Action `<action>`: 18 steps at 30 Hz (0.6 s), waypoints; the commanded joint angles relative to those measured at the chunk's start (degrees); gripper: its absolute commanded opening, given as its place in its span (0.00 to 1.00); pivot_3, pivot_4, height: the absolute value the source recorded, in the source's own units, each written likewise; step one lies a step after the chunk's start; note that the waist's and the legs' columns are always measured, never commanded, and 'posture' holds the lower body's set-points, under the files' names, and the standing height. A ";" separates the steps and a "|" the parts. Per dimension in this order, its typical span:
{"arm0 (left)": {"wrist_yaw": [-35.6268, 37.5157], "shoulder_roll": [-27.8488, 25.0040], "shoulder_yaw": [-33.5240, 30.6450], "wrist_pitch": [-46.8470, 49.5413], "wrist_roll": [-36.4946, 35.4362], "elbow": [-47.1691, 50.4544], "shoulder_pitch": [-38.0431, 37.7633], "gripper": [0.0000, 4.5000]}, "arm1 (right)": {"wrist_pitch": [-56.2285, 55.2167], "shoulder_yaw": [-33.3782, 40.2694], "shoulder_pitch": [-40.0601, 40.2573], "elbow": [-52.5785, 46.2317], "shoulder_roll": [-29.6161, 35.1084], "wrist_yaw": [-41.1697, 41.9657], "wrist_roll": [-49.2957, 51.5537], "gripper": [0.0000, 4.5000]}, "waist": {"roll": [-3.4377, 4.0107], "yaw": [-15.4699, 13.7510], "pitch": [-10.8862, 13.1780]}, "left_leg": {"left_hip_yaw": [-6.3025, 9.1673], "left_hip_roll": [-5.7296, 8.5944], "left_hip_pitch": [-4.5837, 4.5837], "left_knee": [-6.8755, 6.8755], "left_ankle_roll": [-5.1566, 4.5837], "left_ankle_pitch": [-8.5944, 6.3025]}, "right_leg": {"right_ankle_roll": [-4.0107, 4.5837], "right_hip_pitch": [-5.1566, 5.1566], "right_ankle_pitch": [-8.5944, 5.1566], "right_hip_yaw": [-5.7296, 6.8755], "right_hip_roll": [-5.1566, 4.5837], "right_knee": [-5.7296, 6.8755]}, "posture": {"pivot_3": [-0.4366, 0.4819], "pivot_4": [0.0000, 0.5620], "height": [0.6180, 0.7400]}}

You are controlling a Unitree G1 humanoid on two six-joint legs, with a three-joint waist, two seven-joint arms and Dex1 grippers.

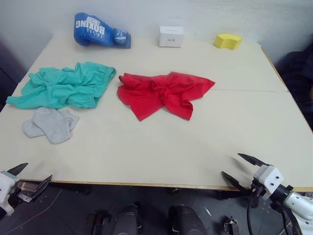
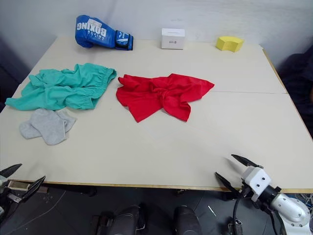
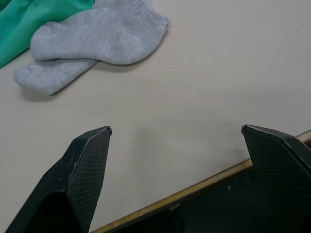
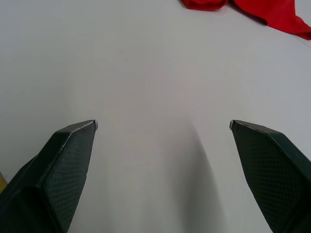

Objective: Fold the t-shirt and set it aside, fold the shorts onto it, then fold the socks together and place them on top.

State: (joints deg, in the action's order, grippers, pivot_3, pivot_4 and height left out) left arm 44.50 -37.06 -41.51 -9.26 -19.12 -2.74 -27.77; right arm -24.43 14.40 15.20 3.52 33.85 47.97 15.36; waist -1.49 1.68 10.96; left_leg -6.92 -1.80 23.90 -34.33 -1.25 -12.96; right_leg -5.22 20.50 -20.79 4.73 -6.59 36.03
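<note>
The red t-shirt (image 1: 164,93) lies crumpled near the middle of the beige table (image 1: 161,152). To its left the teal shorts (image 1: 63,85) lie wrinkled, and the grey socks (image 1: 51,124) rest overlapping just in front of them. My left gripper (image 1: 33,177) hangs open at the table's front left edge, well short of the socks (image 3: 92,41). My right gripper (image 1: 241,169) is open over the front right edge, apart from the t-shirt (image 4: 265,12). Both hold nothing.
Along the table's far edge stand a blue boxing glove (image 1: 100,31), a small white box (image 1: 171,36) and a yellow sponge block (image 1: 228,41). A dark object (image 1: 299,73) sits beyond the table's right side.
</note>
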 commanded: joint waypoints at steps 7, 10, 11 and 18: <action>3.62 -5.18 -1.09 21.19 -16.31 15.38 -0.14 1.00 | 2.73 -1.70 -5.85 -3.75 -0.49 0.33 3.01 0.99 | -0.08 0.00 -0.05 | 0.03 -0.02 0.01 -0.10 0.02 0.06 | 0.03 -0.03 0.02 -0.02 -0.03 0.06 | 0.48 0.27 1.00; 0.26 -10.28 1.76 31.49 -20.26 22.82 4.43 1.00 | 9.83 -5.04 -11.96 -9.06 0.74 -0.14 3.08 0.99 | 0.04 0.05 -0.01 | 0.04 -0.02 -0.02 -0.11 0.06 0.10 | 0.04 -0.03 0.02 -0.06 -0.03 0.14 | 0.48 0.27 1.00; -0.88 -11.72 3.83 33.39 -19.83 23.83 7.05 1.00 | 12.14 -6.47 -14.18 -9.99 1.37 0.26 2.44 0.99 | 0.14 0.04 -0.03 | 0.04 -0.02 -0.01 -0.12 0.08 0.15 | 0.04 -0.01 0.02 -0.07 -0.03 0.18 | 0.48 0.27 1.00; -5.76 -18.93 26.74 43.84 -9.28 21.76 31.41 1.00 | 25.32 -16.84 -34.90 -6.00 1.57 -3.25 -9.00 0.99 | 0.15 0.06 -0.01 | 0.00 0.04 -0.16 -0.18 0.50 0.43 | 0.05 0.05 0.01 -0.07 0.03 0.66 | 0.48 0.27 1.00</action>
State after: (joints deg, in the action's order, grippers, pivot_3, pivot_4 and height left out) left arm 39.41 -54.45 -17.71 32.95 -31.01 18.96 0.99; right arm -1.12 -1.55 -16.92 -2.62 35.71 46.58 8.84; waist -1.33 1.74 10.95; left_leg -6.98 -1.75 23.82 -34.56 -0.80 -12.42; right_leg -5.17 20.66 -20.78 4.64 -6.55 36.82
